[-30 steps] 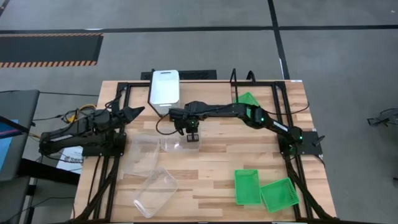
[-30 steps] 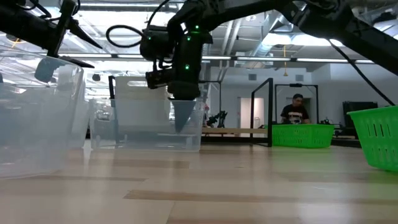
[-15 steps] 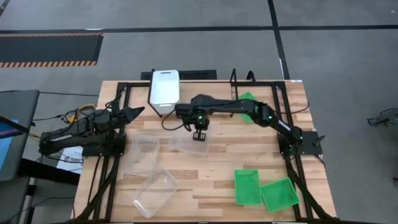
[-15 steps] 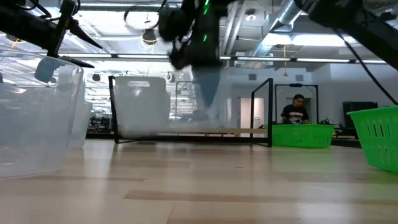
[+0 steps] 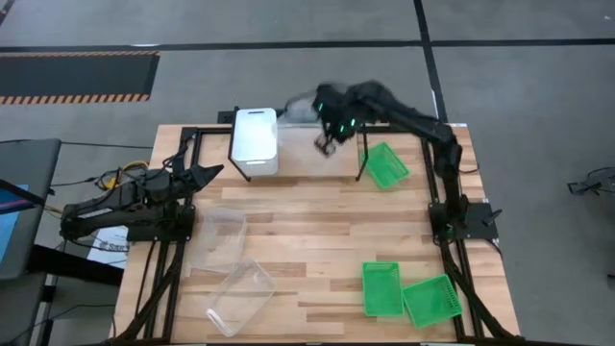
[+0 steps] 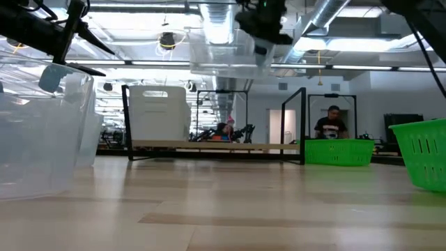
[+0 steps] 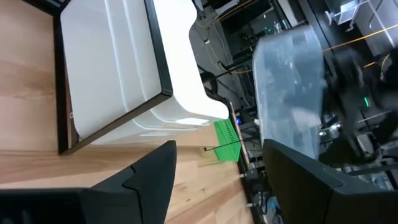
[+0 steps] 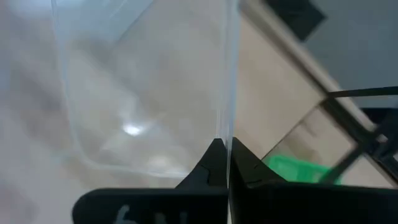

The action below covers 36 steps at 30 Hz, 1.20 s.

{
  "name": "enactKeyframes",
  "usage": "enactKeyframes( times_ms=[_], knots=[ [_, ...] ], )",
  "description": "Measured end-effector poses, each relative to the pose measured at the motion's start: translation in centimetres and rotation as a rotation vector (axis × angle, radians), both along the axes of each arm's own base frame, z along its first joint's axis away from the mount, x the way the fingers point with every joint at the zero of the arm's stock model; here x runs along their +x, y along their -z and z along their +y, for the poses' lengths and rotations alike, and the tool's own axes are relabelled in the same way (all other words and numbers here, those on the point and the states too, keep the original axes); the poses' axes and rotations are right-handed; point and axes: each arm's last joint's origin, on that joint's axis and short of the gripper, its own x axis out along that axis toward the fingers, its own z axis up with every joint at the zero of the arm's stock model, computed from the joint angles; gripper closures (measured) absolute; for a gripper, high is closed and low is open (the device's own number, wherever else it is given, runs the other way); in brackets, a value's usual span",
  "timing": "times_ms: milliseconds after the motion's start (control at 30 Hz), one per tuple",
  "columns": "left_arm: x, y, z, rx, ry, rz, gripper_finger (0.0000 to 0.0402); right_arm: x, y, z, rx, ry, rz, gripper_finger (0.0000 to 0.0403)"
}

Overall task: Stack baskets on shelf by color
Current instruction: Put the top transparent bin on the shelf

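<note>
My right gripper point(image 5: 327, 144) is shut on a clear basket point(image 6: 223, 52), held high over the shelf point(image 6: 209, 147) at the table's far edge. The clear basket is in the gap between a white basket point(image 5: 255, 139) on the shelf's left end and a green basket point(image 5: 386, 163) on the table just right of the shelf. My left gripper point(image 5: 213, 171) is open and empty at the table's left, near the white basket point(image 7: 118, 68). Two more clear baskets point(image 5: 219, 235) point(image 5: 240, 293) lie on the tabletop. My right gripper pinches one wall of the clear basket point(image 8: 227, 93) between its two fingers, one finger inside the basket and one outside. It comes from above at the basket's right side point(image 6: 263, 42). The basket hangs about level, lifted clear of the shelf and table.
Two green baskets point(image 5: 381, 288) point(image 5: 430, 300) lie at the table's near right. The shelf's thin black posts point(image 5: 363, 144) stand beside the held basket. A black frame point(image 5: 173, 279) runs along the table's sides. A person point(image 6: 333, 122) sits in the room beyond.
My right gripper has lifted the clear basket off the middle of the table and carried it up and toward the far edge. The basket now stands over the shelf between the white and green baskets. The grip has closed.
</note>
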Motion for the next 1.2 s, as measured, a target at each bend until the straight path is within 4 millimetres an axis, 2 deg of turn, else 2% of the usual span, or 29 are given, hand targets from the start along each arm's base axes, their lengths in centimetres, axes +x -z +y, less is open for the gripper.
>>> enactKeyframes(
  times_ms=[167, 267, 433, 733, 933, 1200],
  knots=[
    [0.0, 0.0, 0.0, -0.003, -0.001, -0.003, 0.0174, -2.2, -0.3, -6.5, 0.018, 0.286, -0.176, 0.0402],
    [0.0, 0.0, 0.0, -0.003, -0.001, -0.003, 0.0174, -2.8, 0.3, -8.0, 0.052, 0.414, -0.191, 0.0402],
    [0.0, 0.0, 0.0, -0.003, -0.002, -0.003, 0.0174, -1.5, 1.8, -7.1, 0.093, 0.485, -0.188, 0.0402],
    [0.0, 0.0, 0.0, -0.004, -0.001, -0.003, 0.0174, 1.8, 7.9, -3.8, 0.148, 0.572, -0.113, 0.0402],
    [0.0, 0.0, 0.0, -0.008, 0.015, -0.004, 0.0174, 3.2, 10.0, -2.6, 0.182, 0.615, -0.166, 0.0402],
    [0.0, 0.0, 0.0, -0.009, 0.018, -0.004, 0.0174, 3.1, 11.7, -2.4, 0.226, 0.671, -0.151, 0.0401]
  ],
)
